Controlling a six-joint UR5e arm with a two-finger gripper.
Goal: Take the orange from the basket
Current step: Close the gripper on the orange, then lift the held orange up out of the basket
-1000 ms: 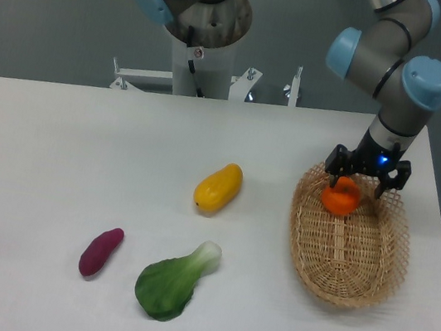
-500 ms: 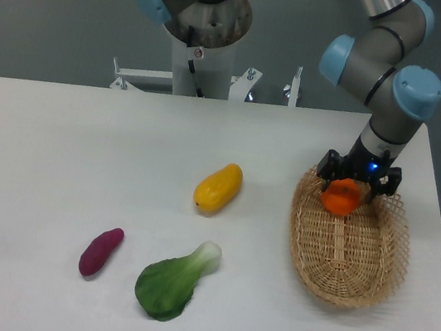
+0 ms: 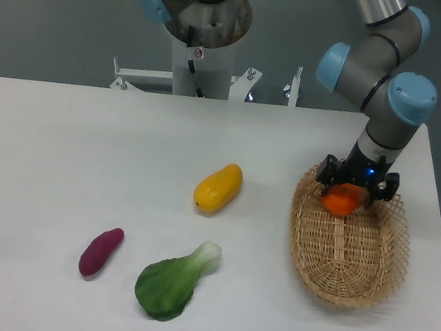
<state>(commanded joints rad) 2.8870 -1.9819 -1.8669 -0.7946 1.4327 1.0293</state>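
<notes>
Fixed camera view. We see the worktop (image 3: pixel 55 148) from the front, with the arm reaching down over its right end. The tool (image 3: pixel 355 187) points straight down into the far end of the basket (image 3: pixel 355 271). Its two dark fingers (image 3: pixel 328 171) stand either side of the orange (image 3: pixel 341 199), one at the fruit's left and one at its right, close against its upper part. We read the tool as wide open around the orange, not gripping it. A blue light shows on the tool body just above the fruit.

The orange sits inside the basket, at the end nearest the far edge of the worktop, low against the woven floor. The basket lies near the right edge of the worktop, its long axis running from the far side toward the front edge.

Elsewhere on the worktop we note a yellow-orange elongated fruit (image 3: pixel 219 187) near the centre, a leafy green vegetable (image 3: pixel 174 281) toward the front edge, and a purple sweet potato (image 3: pixel 100 251) to its left.
</notes>
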